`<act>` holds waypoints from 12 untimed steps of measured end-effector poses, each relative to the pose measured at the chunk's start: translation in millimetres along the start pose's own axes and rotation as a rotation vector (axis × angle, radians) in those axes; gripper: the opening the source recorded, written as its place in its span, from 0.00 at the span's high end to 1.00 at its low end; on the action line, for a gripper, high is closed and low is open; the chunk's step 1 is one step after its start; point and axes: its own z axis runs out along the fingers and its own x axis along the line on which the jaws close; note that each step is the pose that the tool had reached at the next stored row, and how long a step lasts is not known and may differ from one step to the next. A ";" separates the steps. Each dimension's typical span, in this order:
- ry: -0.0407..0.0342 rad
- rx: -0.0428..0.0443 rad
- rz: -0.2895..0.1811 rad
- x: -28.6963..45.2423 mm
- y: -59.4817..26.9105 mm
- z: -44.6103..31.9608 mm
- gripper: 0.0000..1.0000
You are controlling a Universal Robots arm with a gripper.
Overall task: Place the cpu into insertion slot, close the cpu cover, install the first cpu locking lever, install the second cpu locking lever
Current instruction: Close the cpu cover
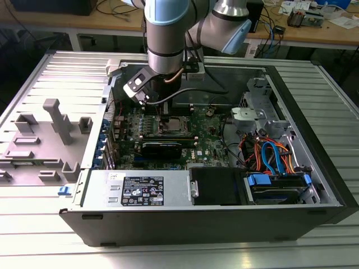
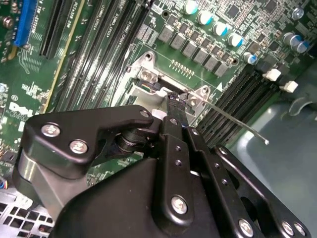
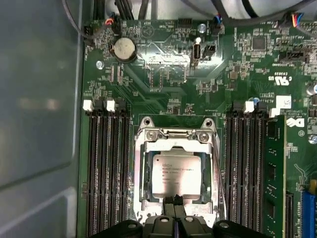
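Note:
The cpu lies flat in its socket on the green motherboard, its silver-grey top showing through the window of the cpu cover, which lies down around it. My gripper is shut, its two black fingertips pressed together at the near edge of the cover and cpu. In the second wrist view the gripper points down at a socket corner, and a thin wire locking lever sticks out sideways from that corner, unlatched. In the exterior view the arm hangs over the cpu.
Black memory slots flank the socket on both sides. A round coin battery sits beyond it. A black expansion card, the power supply and a drive bay with coloured cables crowd the open case. A grey fixture stands outside.

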 end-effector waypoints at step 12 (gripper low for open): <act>-0.0002 0.0001 0.000 -0.3 -0.3 9.3 0.89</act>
